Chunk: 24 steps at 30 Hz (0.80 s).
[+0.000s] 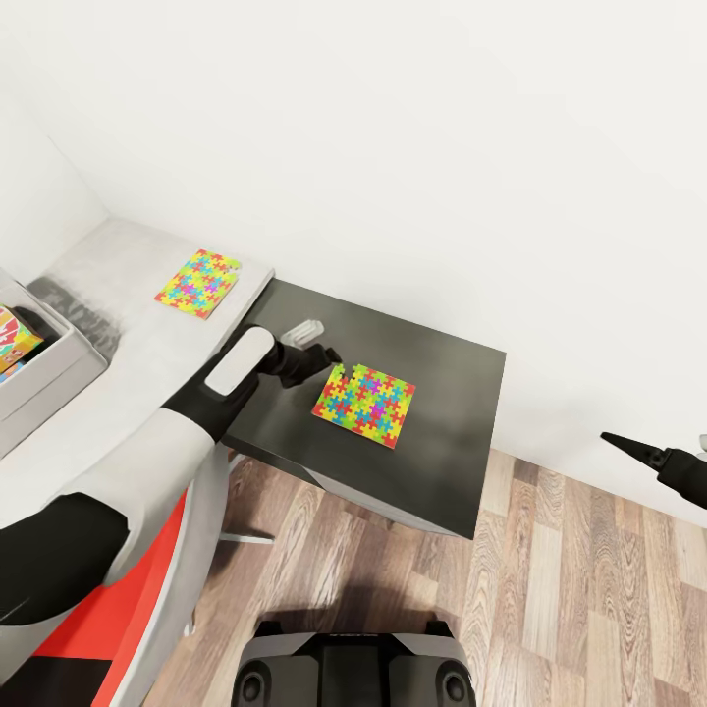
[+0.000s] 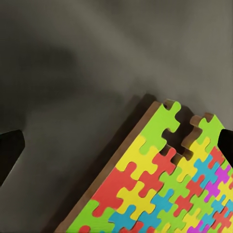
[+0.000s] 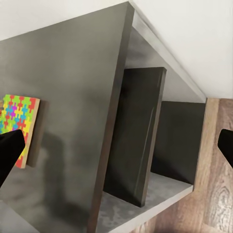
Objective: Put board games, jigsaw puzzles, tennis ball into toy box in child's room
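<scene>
Left gripper hovers low at the corner of a jigsaw puzzle on the desk's dark wing, jaws spread wide, grasping nothing. 2nd jigsaw puzzle lies on the light desk top, near the toy box. Right gripper hangs over the floor, parted and empty.

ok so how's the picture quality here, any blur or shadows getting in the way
Head view: sharp and evenly lit, the jigsaw puzzle crisp on the dark wing. Left wrist view: soft smoky shading across the dark surface; the puzzle's edge throws a faint shadow. Right wrist view: clear, the puzzle casting a dim shadow on the wing.
</scene>
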{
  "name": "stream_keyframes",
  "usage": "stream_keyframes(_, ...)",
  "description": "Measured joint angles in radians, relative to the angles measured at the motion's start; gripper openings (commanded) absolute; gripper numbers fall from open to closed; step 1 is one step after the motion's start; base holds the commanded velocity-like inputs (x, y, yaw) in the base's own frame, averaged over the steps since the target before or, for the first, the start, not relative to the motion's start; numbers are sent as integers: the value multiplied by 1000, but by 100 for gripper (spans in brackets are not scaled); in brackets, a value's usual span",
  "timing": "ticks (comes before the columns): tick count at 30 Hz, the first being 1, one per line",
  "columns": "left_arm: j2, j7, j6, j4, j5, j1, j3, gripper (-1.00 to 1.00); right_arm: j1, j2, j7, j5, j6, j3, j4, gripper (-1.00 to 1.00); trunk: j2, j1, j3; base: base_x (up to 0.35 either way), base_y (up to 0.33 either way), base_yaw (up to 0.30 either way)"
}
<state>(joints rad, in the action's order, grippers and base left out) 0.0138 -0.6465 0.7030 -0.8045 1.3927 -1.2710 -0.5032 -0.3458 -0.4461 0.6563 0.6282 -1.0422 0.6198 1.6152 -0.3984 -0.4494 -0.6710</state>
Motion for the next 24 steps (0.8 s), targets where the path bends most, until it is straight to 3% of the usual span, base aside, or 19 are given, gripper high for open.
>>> stream_keyframes(24,6,0,-5,9,-2,6,-3,100,0,0,4,0,0,8,0,100,0,0,0,0,0,0)
